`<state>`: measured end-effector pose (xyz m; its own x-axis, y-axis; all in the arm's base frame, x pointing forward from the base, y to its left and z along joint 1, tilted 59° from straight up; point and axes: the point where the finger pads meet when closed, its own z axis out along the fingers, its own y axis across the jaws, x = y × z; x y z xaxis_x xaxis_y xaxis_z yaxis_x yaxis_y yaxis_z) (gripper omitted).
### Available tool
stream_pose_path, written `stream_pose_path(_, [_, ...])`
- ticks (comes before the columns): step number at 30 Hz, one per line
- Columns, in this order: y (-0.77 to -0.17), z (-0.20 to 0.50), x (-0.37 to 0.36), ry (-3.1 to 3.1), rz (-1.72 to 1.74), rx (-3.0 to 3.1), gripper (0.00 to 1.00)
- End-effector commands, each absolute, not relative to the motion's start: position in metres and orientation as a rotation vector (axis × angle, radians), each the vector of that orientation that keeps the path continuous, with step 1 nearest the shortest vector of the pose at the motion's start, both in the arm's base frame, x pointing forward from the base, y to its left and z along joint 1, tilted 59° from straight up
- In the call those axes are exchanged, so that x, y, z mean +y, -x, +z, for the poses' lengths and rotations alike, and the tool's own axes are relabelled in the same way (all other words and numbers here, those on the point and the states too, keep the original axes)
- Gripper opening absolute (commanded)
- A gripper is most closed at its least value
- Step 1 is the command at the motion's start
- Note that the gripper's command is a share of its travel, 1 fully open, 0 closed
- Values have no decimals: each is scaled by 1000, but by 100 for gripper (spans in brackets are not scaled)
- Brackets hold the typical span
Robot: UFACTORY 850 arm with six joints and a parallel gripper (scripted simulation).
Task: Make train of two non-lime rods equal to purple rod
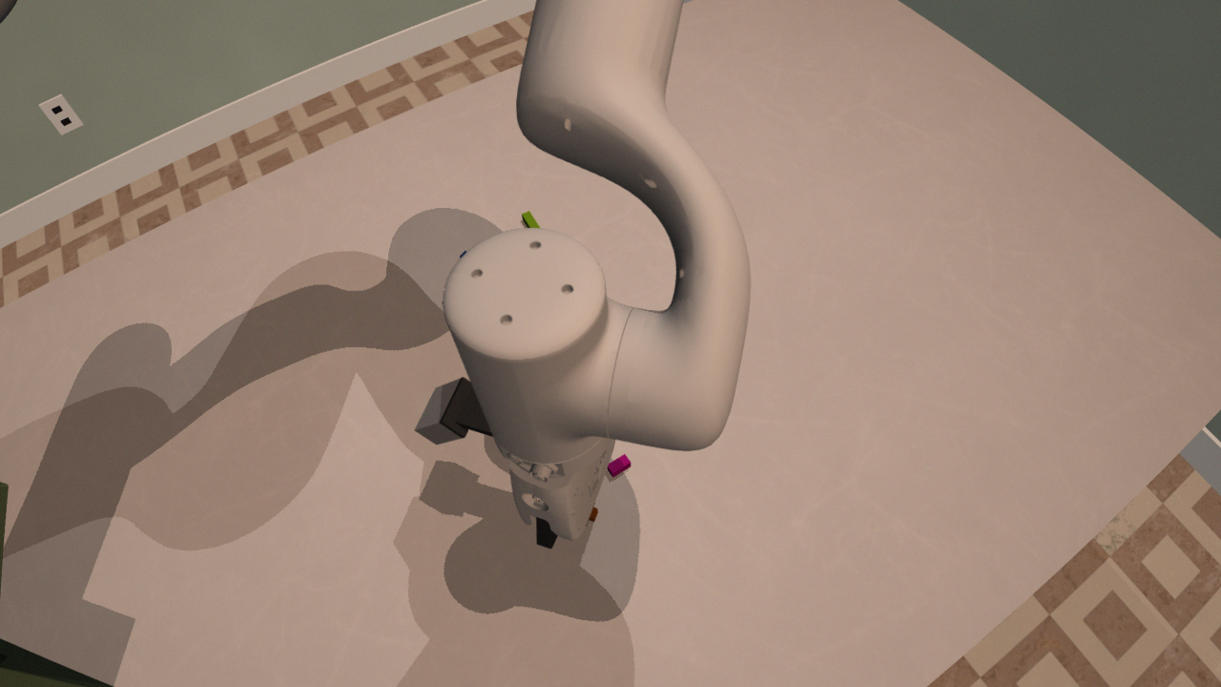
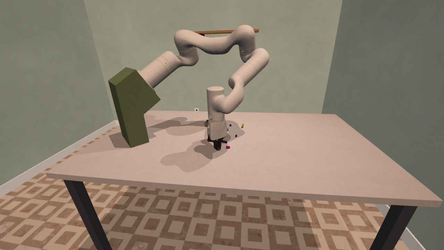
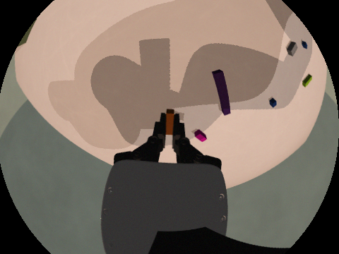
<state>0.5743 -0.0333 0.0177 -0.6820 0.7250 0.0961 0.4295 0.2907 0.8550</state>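
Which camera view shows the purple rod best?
The wrist view: the whole purple rod lies there unobstructed, beyond the pincer, which is shut on the orange rod. The exterior view shows only a tiny purple sliver beside the pincer. In the top view the arm hides it.
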Motion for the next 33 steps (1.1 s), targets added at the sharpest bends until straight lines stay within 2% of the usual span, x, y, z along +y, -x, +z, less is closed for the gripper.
stream_pose_path(1, [-574, 18, -34, -1049, 1343, 2253, 4])
stream_pose_path(16, [-572, 20, -36, -1049, 1343, 2253, 4])
stream_pose_path(33, [-519, 66, -93, -1049, 1343, 2253, 4])
